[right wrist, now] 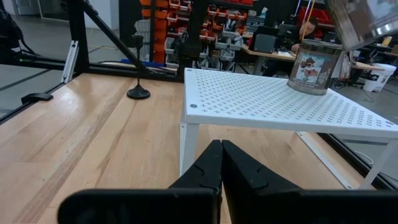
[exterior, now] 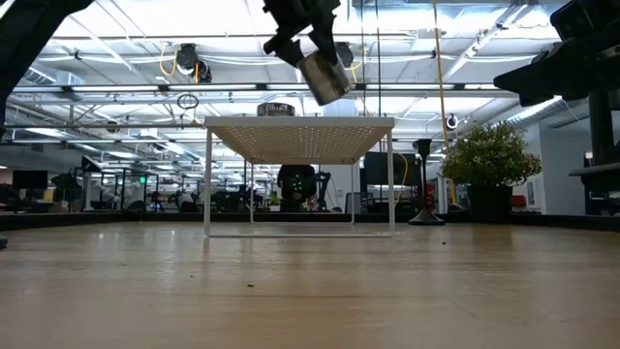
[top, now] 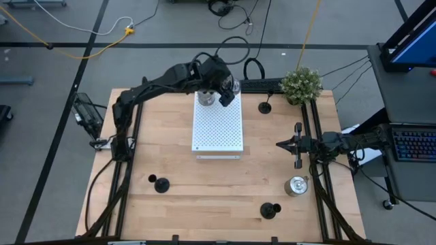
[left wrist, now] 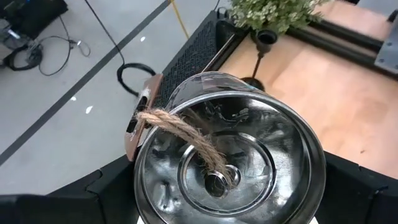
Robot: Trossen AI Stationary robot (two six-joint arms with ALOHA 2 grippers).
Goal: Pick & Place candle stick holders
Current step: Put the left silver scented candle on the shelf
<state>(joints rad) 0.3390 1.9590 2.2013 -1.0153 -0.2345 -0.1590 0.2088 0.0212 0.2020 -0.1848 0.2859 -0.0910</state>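
We have the left gripper (top: 230, 86) over the far end of the white perforated board (top: 218, 129), near the worktop's far edge. Its jaws are clamped on a silver holder (exterior: 324, 76), which hangs tilted and clear above the board in the low view. In the left wrist view the held can (left wrist: 227, 165) shows its closed metal lid, with a jute cord running from the centre to the side.

A second silver holder (top: 206, 98) stands on the board's far end, just beside the held one. The right wrist view shows it with a printed label (right wrist: 311, 67), upright on the board.

The right gripper (top: 281, 144) sits by the worktop's right edge, pointing at the board. Its jaws are closed with nothing between them; the fingertips (right wrist: 219, 163) meet in the right wrist view.

The third silver holder (top: 296, 185) stands on the worktop near the right edge, toward the near right corner.

The black holders are all on the worktop:
- One (top: 264, 107) is near the far edge, between the board and the plant (top: 301, 84).
- One (top: 161, 184) is near the near left corner.
- One (top: 270, 210) is close to the near edge, right of centre.
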